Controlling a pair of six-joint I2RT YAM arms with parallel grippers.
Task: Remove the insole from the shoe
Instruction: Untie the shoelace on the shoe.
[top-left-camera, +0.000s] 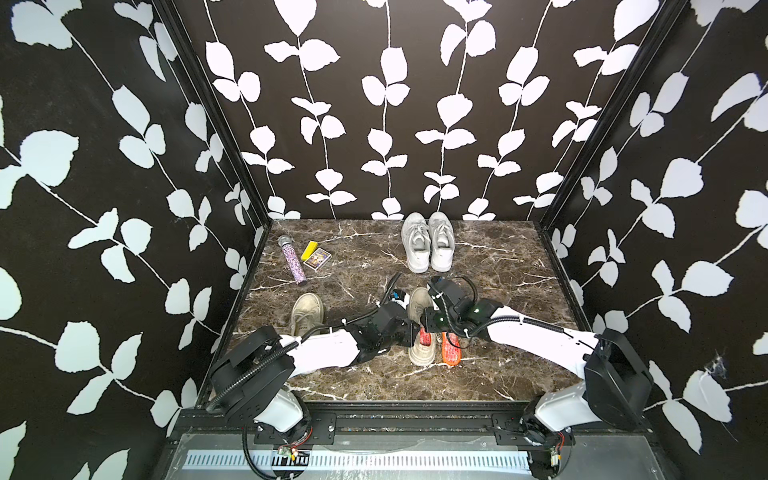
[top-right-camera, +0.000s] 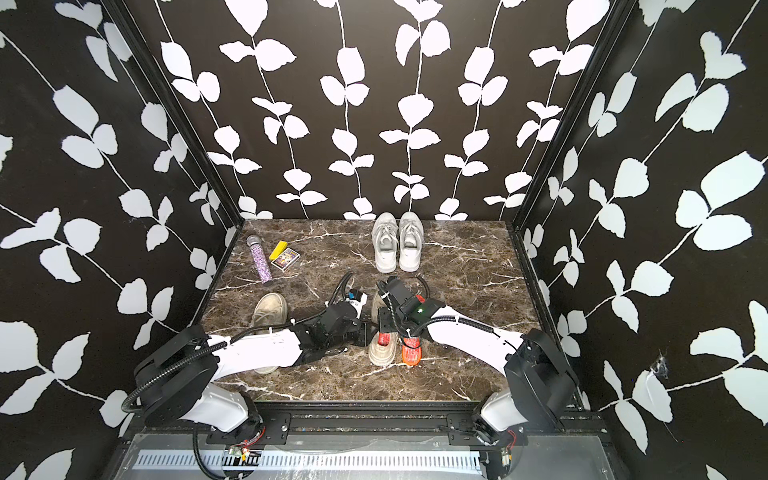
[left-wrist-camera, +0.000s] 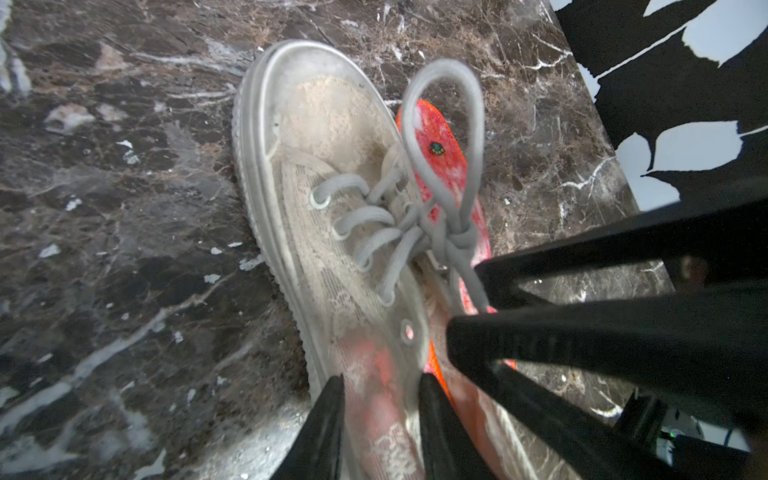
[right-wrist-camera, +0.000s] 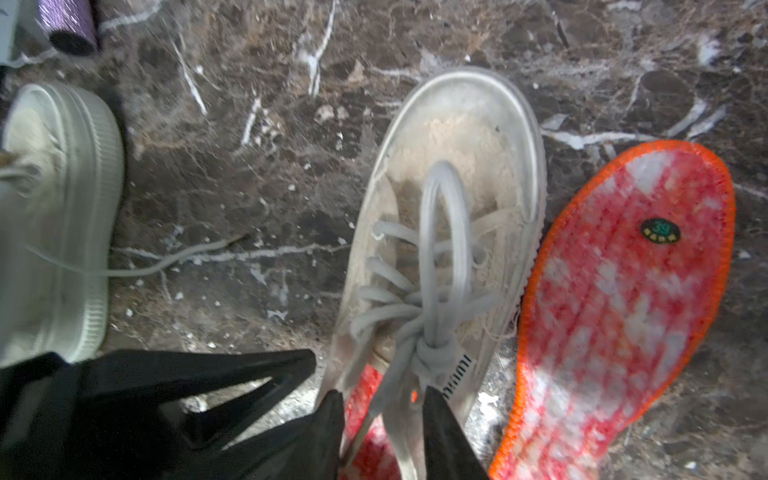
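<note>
Straddling the side wall of the beige shoe (left-wrist-camera: 324, 174) is the left gripper (left-wrist-camera: 382, 378), while the right gripper (right-wrist-camera: 382, 392) straddles the laces (right-wrist-camera: 432, 355) — jaws apart on both, though clamped or not I can't tell. One red insole (right-wrist-camera: 365, 415) sits inside the shoe's opening; a loose insole (right-wrist-camera: 623, 299) lies just beside it. Best play: pin the shoe, pinch the insole's heel edge, peel upward — and dodge that lace loop (left-wrist-camera: 446, 67). Dark marble-look bench (top-left-camera: 498, 374) underneath, black leaf-print walls (top-left-camera: 374, 104) on three sides.

Left claw (left-wrist-camera: 380, 386) beside right claw (right-wrist-camera: 384, 401), both jaws narrowly apart.
</note>
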